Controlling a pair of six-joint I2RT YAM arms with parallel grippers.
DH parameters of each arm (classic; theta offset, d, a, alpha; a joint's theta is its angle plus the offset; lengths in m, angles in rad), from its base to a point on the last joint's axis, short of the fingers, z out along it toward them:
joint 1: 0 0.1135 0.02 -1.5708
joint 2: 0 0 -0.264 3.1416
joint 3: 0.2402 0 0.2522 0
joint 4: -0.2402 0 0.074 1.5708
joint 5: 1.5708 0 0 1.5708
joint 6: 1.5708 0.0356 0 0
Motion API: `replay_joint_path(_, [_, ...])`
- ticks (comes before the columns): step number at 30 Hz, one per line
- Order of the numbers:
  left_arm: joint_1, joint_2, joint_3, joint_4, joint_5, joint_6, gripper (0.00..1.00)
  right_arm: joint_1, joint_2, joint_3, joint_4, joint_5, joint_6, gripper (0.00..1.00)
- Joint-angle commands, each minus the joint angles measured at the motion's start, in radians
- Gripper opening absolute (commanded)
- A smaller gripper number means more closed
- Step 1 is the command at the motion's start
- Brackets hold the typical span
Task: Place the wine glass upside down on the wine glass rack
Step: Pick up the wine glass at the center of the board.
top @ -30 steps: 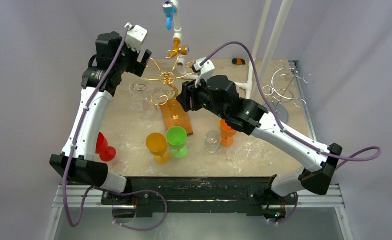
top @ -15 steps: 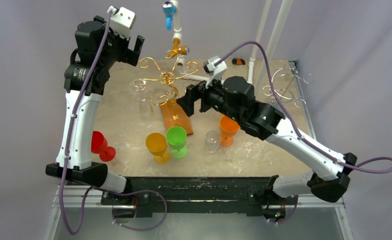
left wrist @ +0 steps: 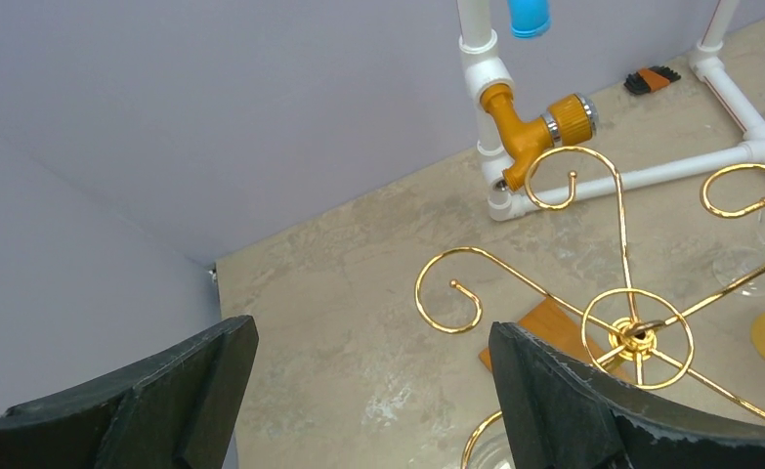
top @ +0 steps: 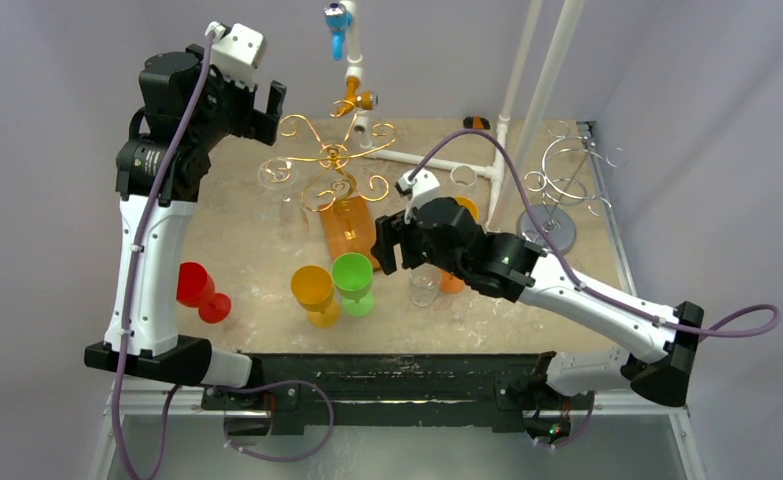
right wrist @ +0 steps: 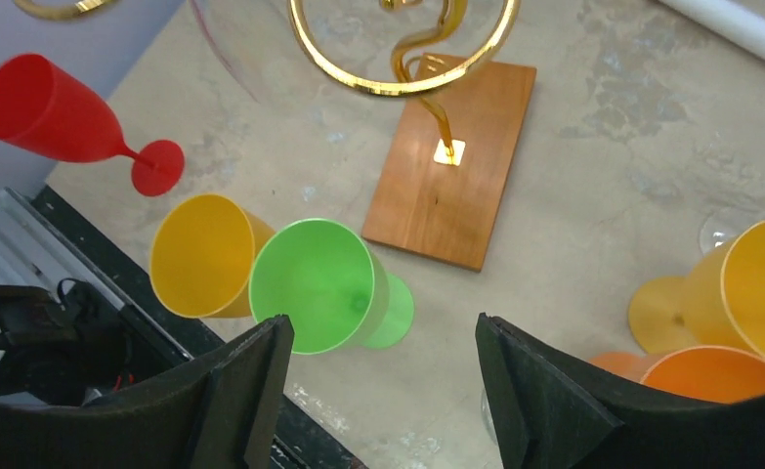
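Plainly, the wine glass rack (top: pixel 335 157) is thin gold wire curled into scrolls, rising from a flat wooden base (top: pixel 352 232) on the mottled, stone-look worktop (top: pixel 247 250). We see the clear wine glass (top: pixel 278 173) hanging bowl-down from the rack's left scroll, round foot uppermost. Smooth green (top: pixel 352 275) and yellow (top: pixel 312 288) goblets stand nearer the arms; the red goblet (top: pixel 195 285) stands on its foot. Both pincers gape, empty: the left pincer (left wrist: pixel 370 337) is high by the rack's left side, and the right pincer (right wrist: pixel 380 337) is above the goblets. Since a second ago, the left arm has lifted away leftward, and the right arm has drawn back from the rack's centre.
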Motion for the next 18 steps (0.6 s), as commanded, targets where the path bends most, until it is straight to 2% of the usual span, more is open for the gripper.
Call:
replay_joint_path(1, [0.002,-0.061,-0.025,-0.077,-0.05,-0.122,0.96,0.054,0.011,-0.045,0.017,0.09,0.084,0.77])
replay_joint_path(7, [0.002,-0.072,-0.029,-0.078,-0.05,-0.121,0.94,0.075,0.09,-0.103,0.122,0.154,0.155,0.73])
replay_joint_path(15, [0.002,-0.072,-0.027,-0.071,-0.05,-0.124,0.93,0.082,0.224,-0.129,0.22,0.148,0.201,0.67])
replay_joint_path(18, [0.002,-0.073,-0.024,-0.073,-0.05,-0.119,0.93,0.092,0.249,-0.138,0.222,0.151,0.222,0.62])
